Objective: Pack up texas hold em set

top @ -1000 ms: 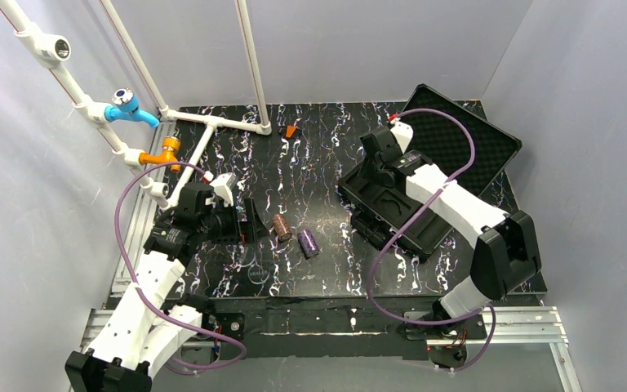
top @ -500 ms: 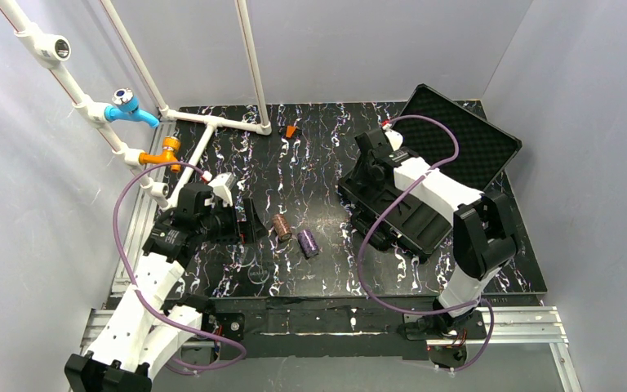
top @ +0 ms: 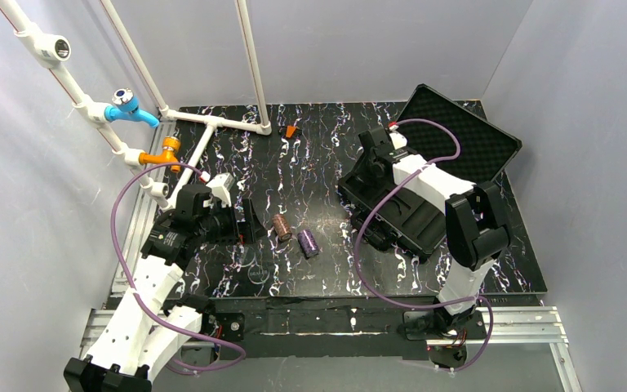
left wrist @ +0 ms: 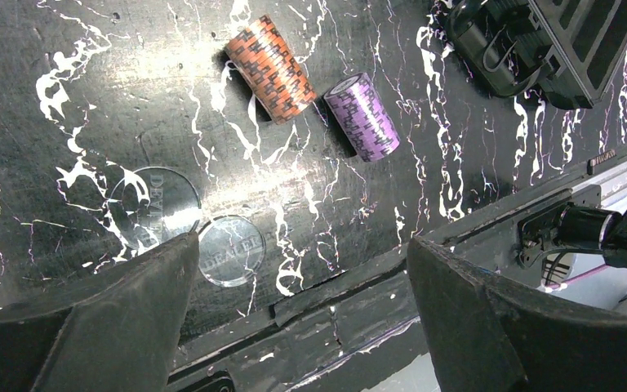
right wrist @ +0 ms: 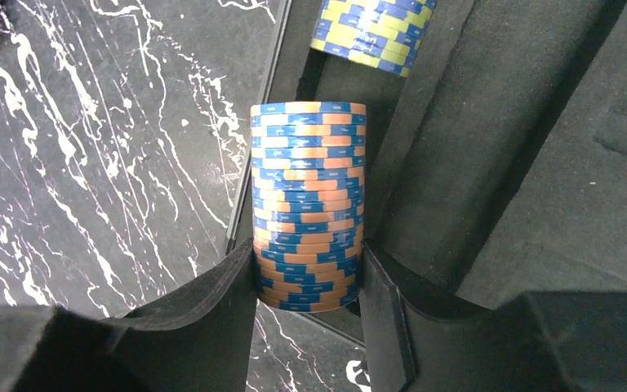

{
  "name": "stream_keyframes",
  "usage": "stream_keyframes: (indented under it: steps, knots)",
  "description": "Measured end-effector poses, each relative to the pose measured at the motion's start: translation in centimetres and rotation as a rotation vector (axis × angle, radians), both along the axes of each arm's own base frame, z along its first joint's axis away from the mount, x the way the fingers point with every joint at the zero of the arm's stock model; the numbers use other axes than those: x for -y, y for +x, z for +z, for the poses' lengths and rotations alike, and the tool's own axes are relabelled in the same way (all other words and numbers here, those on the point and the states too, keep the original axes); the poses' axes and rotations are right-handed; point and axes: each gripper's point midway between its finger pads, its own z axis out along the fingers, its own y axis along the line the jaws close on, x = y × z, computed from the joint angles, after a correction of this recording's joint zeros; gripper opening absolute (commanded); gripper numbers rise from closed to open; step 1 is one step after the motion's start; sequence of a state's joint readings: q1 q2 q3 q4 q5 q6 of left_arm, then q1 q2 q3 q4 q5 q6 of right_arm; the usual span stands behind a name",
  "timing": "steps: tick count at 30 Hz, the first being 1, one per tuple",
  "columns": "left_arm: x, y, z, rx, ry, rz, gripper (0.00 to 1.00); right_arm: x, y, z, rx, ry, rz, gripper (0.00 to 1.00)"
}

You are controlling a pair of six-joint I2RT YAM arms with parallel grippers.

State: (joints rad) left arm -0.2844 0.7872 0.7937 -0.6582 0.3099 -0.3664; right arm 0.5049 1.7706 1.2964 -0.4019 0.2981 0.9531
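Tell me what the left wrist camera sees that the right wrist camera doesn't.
Only the left wrist view: an orange-brown chip stack and a purple chip stack lying on their sides, two clear discs, and the left gripper open. Only the right wrist view: the right gripper shut on a peach-and-blue chip stack, with a yellow-and-blue chip stack lying in the moulded tray. Both: the black marbled table and part of the black case.
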Motion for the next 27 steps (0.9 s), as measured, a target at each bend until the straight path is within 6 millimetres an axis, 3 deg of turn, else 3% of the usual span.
stream_keyframes:
  steps: [17,27]
  knots:
    - [-0.2,0.1,-0.1,0.000,0.007,0.007,0.98,0.6,1.1,-0.8,-0.032,0.052,-0.046,0.03]
    - [-0.2,0.1,-0.1,0.000,0.008,0.008,0.98,0.6,2.2,-0.8,-0.036,0.092,-0.063,0.47]
